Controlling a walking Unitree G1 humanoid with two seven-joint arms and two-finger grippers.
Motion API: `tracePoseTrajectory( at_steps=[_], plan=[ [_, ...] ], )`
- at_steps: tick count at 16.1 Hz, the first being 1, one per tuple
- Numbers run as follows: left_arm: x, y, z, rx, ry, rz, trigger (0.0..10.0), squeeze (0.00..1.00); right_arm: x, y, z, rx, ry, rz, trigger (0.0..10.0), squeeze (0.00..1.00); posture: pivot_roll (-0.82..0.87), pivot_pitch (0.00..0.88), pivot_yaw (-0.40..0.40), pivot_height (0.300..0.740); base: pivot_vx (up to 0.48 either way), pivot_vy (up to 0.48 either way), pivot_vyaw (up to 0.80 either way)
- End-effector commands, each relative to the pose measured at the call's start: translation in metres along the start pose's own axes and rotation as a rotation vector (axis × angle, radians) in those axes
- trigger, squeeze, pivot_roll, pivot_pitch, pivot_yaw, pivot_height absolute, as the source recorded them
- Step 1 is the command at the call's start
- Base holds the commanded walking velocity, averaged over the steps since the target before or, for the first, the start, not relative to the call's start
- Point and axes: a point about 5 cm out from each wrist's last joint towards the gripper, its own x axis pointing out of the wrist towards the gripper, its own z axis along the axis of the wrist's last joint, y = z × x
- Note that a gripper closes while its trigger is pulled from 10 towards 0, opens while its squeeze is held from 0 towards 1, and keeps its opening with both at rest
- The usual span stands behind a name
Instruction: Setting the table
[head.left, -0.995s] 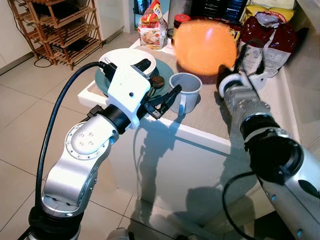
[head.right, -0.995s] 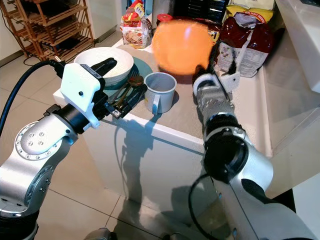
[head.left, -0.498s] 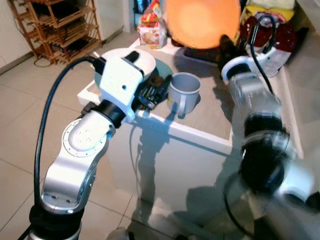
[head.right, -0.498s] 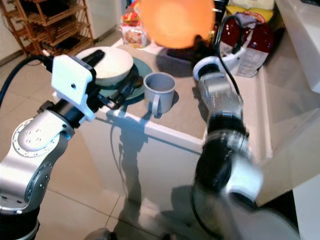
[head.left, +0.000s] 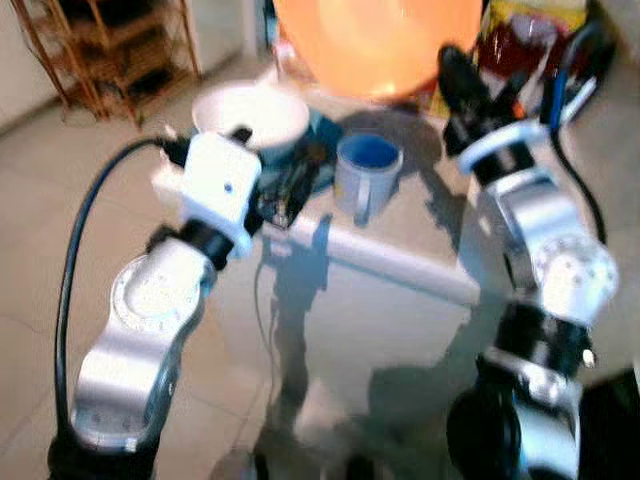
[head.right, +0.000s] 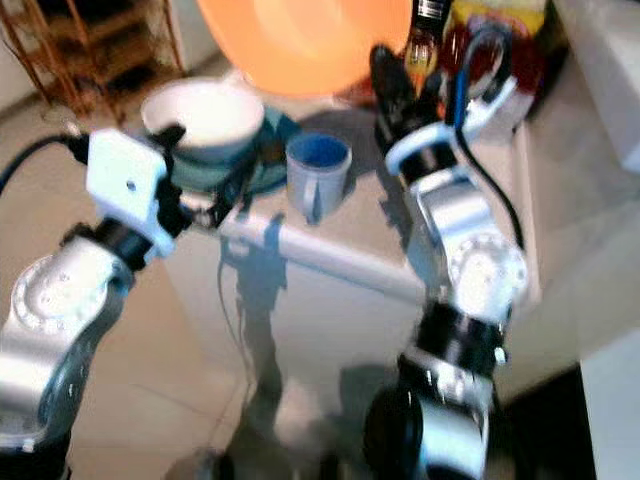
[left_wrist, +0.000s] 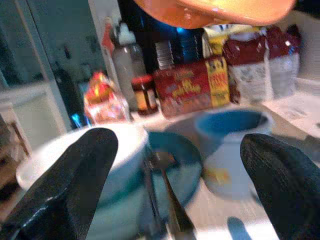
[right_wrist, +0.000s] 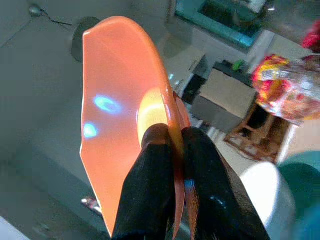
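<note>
Lifting higher above the mug (head.left: 366, 176), the orange plate (right_wrist: 127, 125) is riding pinched in the right claw (right_wrist: 176, 150); the left claw (left_wrist: 175, 165) is gaping empty, beside the mug.

Right gripper (right_wrist: 172, 165) clamped, raised high.

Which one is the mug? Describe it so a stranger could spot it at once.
Start at the white counter between the two arms. Near its front edge, right of the white bowl on its teal plate, stands the mug. It is the only handled cup, pale grey outside, blue inside.
</note>
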Motion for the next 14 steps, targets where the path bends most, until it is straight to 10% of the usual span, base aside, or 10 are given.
tracePoseTrajectory(
  at_steps=[1, 8, 14],
  plan=[
    [-0.002, -0.003, 0.0, 0.002, 0.004, -0.007, 10.0, 0.0, -0.007, 0.007, -0.001, -0.011, -0.008, -0.005, 10.0, 0.0, 0.03, 0.063, -0.057, 0.74, -0.36, 0.0, 0.0],
    [-0.009, 0.004, -0.015, 0.013, 0.065, 0.035, 10.0, 0.0, -0.047, 0.018, 0.013, -0.306, 0.011, -0.096, 10.0, 0.0, -0.01, 0.092, -0.023, 0.74, -0.035, -0.11, 0.0],
    [-0.018, 0.001, -0.028, -0.006, 0.119, 0.064, 10.0, 0.0, -0.076, -0.02, -0.007, -0.506, 0.197, -0.271, 10.0, 0.0, 0.0, 0.098, -0.047, 0.74, 0.0, -0.48, 0.0]
  ],
)
